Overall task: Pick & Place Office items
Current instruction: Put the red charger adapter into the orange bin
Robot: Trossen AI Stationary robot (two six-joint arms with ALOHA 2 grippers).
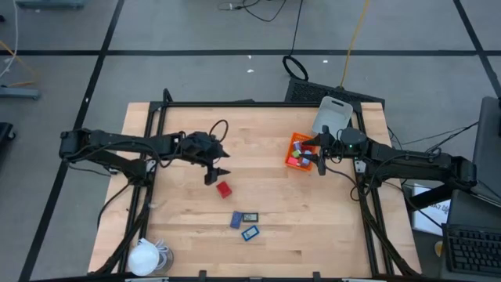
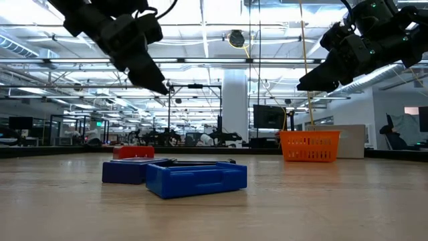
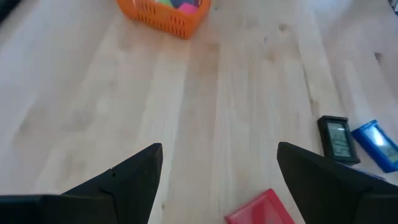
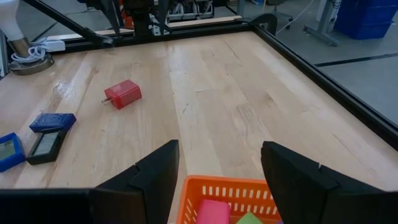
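Over the wooden table (image 1: 266,227), the left gripper (image 1: 216,175) hangs with fingers spread and nothing between them, just above a red block (image 1: 224,189). Near the right edge, an orange basket (image 1: 300,150) holds pink, red and green pieces, and the right gripper (image 1: 320,160) hovers over it, jaws apart and unladen. Three flat rectangles, blue (image 1: 250,233), dark (image 1: 249,217) and navy (image 1: 236,220), lie clustered nearer the front.

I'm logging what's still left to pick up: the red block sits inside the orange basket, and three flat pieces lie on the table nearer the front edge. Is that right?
Not quite. The red block lies on the bare table, just below the left gripper, well apart from the orange basket. The high view shows this. The three flat pieces do lie nearer the front edge.
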